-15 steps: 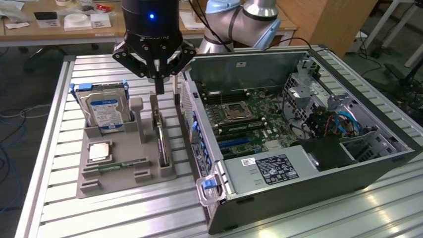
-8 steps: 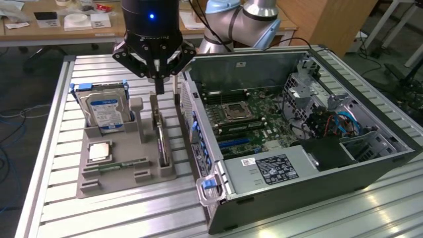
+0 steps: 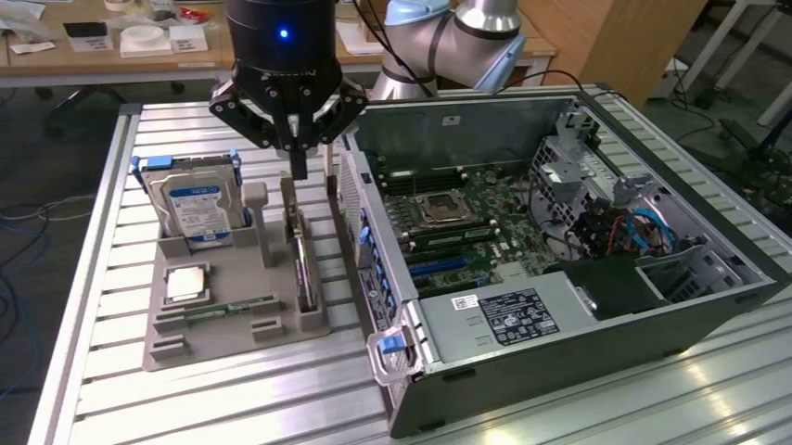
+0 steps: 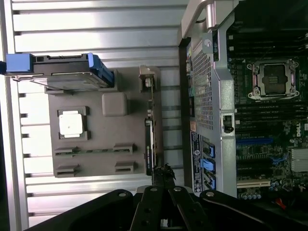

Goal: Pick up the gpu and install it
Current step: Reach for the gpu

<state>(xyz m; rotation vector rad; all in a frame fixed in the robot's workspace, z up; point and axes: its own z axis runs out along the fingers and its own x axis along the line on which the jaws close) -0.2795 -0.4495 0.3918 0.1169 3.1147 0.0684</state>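
The gpu (image 3: pixel 302 264) stands on edge in a slot of the grey holder (image 3: pixel 236 334), its black card low and its silvery bracket end rising toward the back. My gripper (image 3: pixel 300 172) hangs just above that bracket end, fingers drawn together to a point with nothing between them. In the wrist view the gpu (image 4: pixel 149 127) runs as a thin edge-on strip along the holder (image 4: pixel 103 137), and the gripper (image 4: pixel 163 172) tips meet over its near end. I cannot tell whether they touch the card.
The holder also carries a silver hard drive with a blue label (image 3: pixel 198 209), a CPU (image 3: pixel 188 281) and a green RAM stick (image 3: pixel 229 309). The open computer case (image 3: pixel 693 306) lies at the exterior view's right, motherboard (image 3: pixel 458 218) and blue slots (image 3: pixel 440 269) exposed. A slatted metal table (image 3: pixel 99 278) is underneath.
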